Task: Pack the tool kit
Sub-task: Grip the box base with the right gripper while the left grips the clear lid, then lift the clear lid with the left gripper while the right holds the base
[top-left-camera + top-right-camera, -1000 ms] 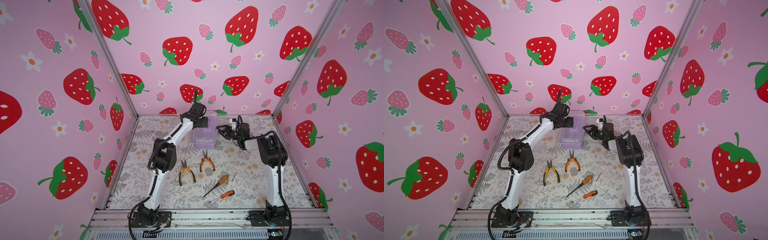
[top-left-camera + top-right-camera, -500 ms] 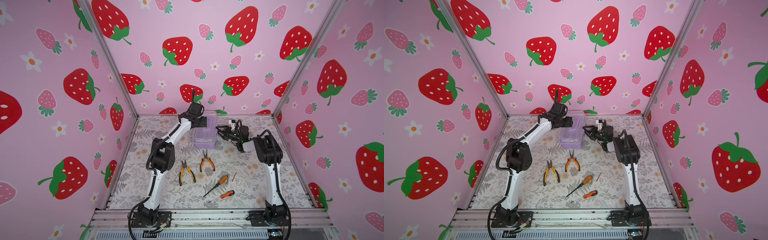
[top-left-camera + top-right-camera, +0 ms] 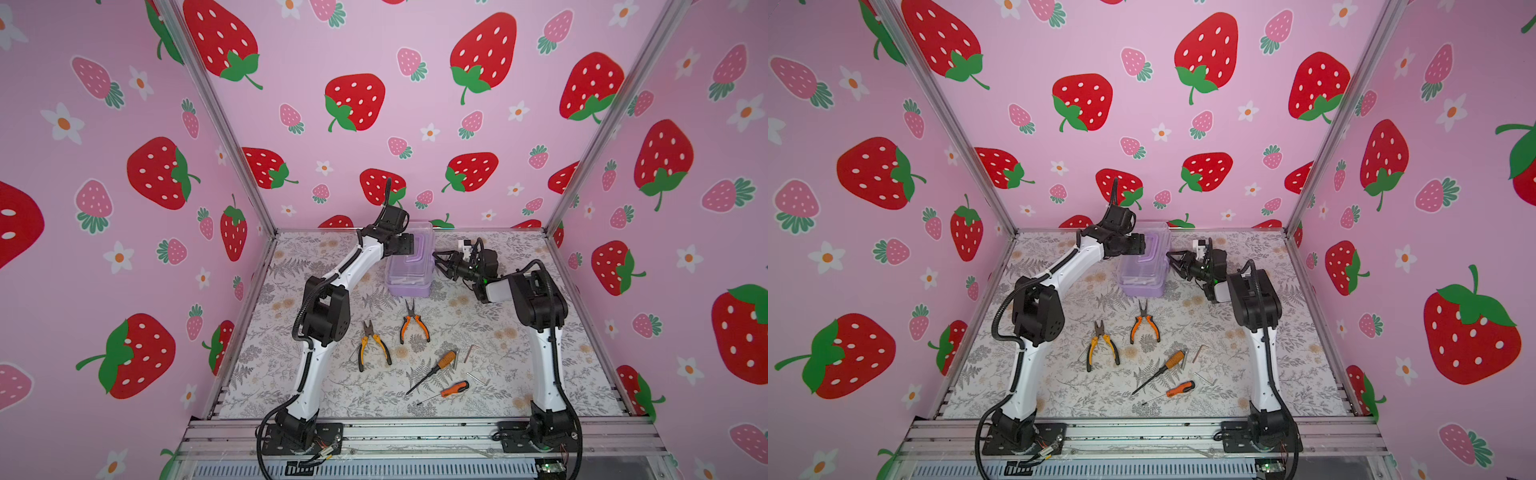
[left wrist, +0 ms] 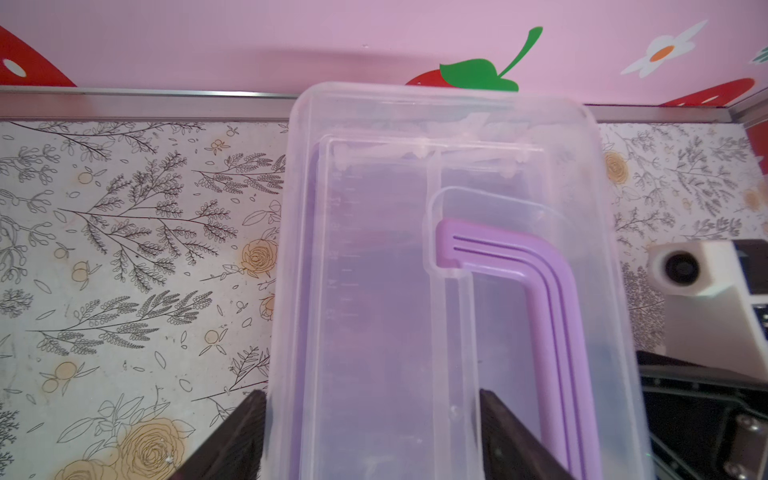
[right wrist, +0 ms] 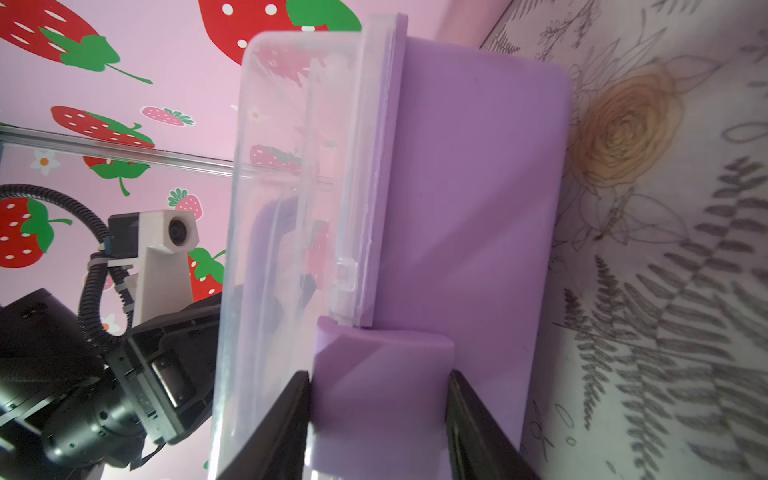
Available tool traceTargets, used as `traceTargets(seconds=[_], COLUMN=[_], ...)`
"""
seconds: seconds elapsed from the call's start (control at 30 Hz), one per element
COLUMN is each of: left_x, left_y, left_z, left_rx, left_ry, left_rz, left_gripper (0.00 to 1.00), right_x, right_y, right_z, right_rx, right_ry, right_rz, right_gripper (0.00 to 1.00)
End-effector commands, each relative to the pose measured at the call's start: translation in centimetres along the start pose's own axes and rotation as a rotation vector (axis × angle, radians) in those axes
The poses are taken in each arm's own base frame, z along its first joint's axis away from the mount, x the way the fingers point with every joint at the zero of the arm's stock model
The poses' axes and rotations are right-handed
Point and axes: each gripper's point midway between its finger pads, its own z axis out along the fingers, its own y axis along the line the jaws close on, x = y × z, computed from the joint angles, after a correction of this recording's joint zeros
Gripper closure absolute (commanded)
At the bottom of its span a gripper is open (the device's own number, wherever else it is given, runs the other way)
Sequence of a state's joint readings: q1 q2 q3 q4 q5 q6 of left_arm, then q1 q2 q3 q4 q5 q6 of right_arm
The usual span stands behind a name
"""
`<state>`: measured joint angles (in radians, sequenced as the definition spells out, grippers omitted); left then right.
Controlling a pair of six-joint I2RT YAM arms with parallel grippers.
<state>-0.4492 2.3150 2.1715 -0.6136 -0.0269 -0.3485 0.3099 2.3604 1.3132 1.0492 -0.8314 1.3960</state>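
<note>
The tool kit [image 3: 409, 276] [image 3: 1142, 278], a lilac box with a clear lid, stands at the back of the table. My left gripper [image 4: 372, 436] [image 3: 409, 245] is over its top. Its fingers press a wide strip of the clear lid [image 4: 374, 291], next to the lilac handle [image 4: 540, 299]. My right gripper [image 5: 380, 415] [image 3: 438, 262] is at the box's right side, its fingers touching both sides of the lilac latch [image 5: 382, 374]. Two pliers [image 3: 371, 343] [image 3: 412, 322], two orange-handled screwdrivers [image 3: 434, 370] [image 3: 449, 390] and small metal bits [image 3: 469, 353] lie loose in front.
The floral mat [image 3: 478, 316] is closed in by pink strawberry walls on three sides. The box stands close to the back wall. An aluminium rail [image 3: 415, 432] carrying both arm bases runs along the front.
My right gripper has stayed at the box's side, by the latch. The left arm has moved slightly left, and the loose tools have not moved.
</note>
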Motion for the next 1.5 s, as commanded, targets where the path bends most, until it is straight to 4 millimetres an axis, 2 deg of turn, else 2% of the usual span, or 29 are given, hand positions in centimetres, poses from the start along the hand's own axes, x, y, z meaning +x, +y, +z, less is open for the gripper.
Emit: traceTargets(seconds=[0.0,0.2,0.3,0.4,0.57,0.77,0.87,1.0,1.23,1.47], left_x=[5.0,5.5,5.7,5.7,4.9,3.6,2.9,2.1,1.9,1.8], left_y=[-1.0,0.3,0.5,-0.1,-1.7,-3.2,-3.2,-2.4,-0.4,-0.3], left_z=[0.1,0.0,-0.1,-0.2,-0.8,-2.0,-2.5,-3.1,-3.4,-3.5], left_rx=[-0.017,-0.094,-0.101,-0.067,0.03,0.179,0.267,0.322,0.339,0.365], left_ry=[0.17,0.182,0.189,0.19,0.179,0.167,0.16,0.137,0.124,0.113], left_rz=[0.055,0.085,0.087,0.077,0.029,-0.069,-0.149,-0.219,-0.288,-0.314], left_gripper=[0.46,0.46,0.46,0.46,0.47,0.48,0.48,0.48,0.48,0.48], right_x=[-0.4,-1.4,-1.8,-2.1,-2.3,-1.8,-0.9,0.5,2.5,3.8], right_y=[2.4,2.2,2.6,2.7,2.6,2.6,2.6,3.6,5.2,6.2], right_z=[0.8,-0.3,-1.2,-2.5,-4.8,-5.5,-5.2,-4.3,-1.1,0.6], right_rx=[0.03,0.169,0.185,0.202,0.277,0.324,0.309,0.261,0.212,0.217], right_ry=[-0.008,-0.038,-0.054,-0.074,-0.1,-0.082,-0.053,-0.014,0.048,0.076], right_rz=[-0.169,-0.263,-0.288,-0.303,-0.358,-0.395,-0.392,-0.415,-0.439,-0.465], right_gripper=[0.67,0.68,0.62,0.56,0.55,0.56,0.58,0.59,0.81,0.88])
